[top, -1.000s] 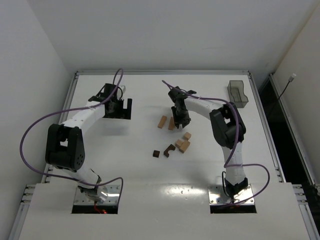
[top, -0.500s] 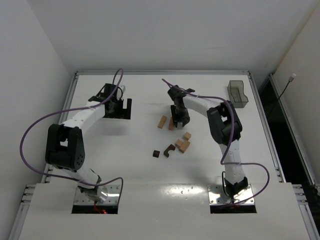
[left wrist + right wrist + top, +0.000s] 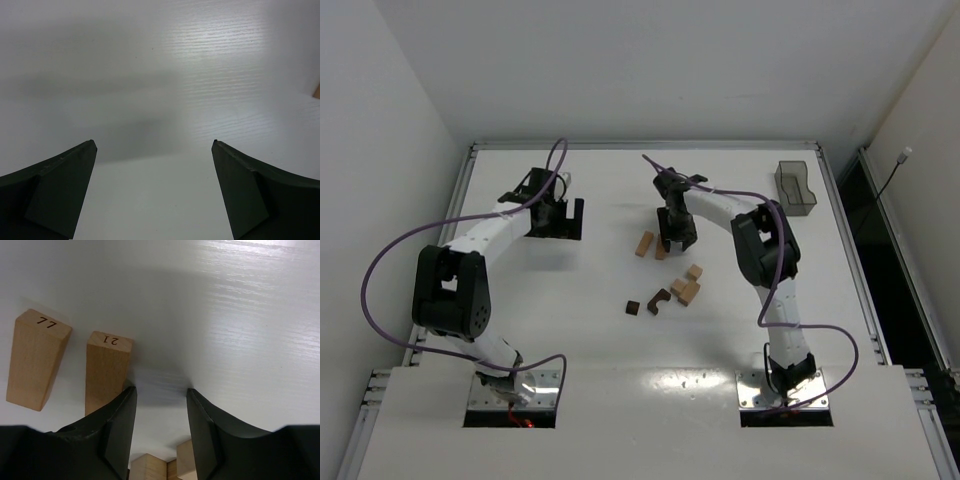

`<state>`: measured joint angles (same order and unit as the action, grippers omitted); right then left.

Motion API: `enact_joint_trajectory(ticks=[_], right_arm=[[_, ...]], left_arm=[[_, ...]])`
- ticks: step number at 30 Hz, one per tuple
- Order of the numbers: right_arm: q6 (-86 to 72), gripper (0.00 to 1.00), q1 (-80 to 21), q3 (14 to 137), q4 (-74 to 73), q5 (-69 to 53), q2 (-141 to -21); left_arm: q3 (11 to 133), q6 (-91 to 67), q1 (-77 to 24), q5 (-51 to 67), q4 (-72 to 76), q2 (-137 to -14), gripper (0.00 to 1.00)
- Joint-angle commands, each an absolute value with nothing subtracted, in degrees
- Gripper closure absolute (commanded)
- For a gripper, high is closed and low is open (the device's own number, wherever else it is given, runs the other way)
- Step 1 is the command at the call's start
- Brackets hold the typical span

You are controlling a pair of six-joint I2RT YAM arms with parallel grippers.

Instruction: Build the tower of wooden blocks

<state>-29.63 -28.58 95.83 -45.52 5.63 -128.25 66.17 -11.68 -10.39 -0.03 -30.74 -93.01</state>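
No tower stands; the wooden blocks lie loose at mid-table. Two long tan blocks lie side by side: one marked 77 (image 3: 37,360) (image 3: 644,243) and one marked 21 (image 3: 106,370) (image 3: 663,251). Nearer the arms lie more tan blocks (image 3: 686,289), a dark arch block (image 3: 658,300) and a small dark cube (image 3: 632,307). My right gripper (image 3: 160,390) (image 3: 670,243) is open and empty, low over the table, its left finger (image 3: 117,425) right beside block 21. My left gripper (image 3: 154,145) (image 3: 570,218) is open and empty over bare table at the far left.
A smoky-grey see-through tray (image 3: 797,187) stands at the far right corner. Tan block tops (image 3: 150,467) show between my right fingers at the bottom of the right wrist view. A sliver of tan block (image 3: 317,90) shows at the right edge of the left wrist view.
My right gripper has shifted slightly left and away from the bases, staying beside the two long tan blocks. The left arm and the other blocks have not moved, but block 21 has been pushed slightly left, toward block 77.
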Motion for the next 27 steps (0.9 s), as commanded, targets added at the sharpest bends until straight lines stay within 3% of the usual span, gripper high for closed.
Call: enact_joint_trajectory(ticks=[1,27], right_arm=[[-30.5,0.58,-28.39,98.17,-45.09,4.58,-129.99],[-29.44,0.54,-28.39,102.66,-45.09,0.8,-133.33]], left_arm=[[68.2,-12.39,-10.11,-0.35,-30.32,-93.52,0.0],[68.2,-12.39,-10.11,-0.35,-30.32,-94.57,0.0]])
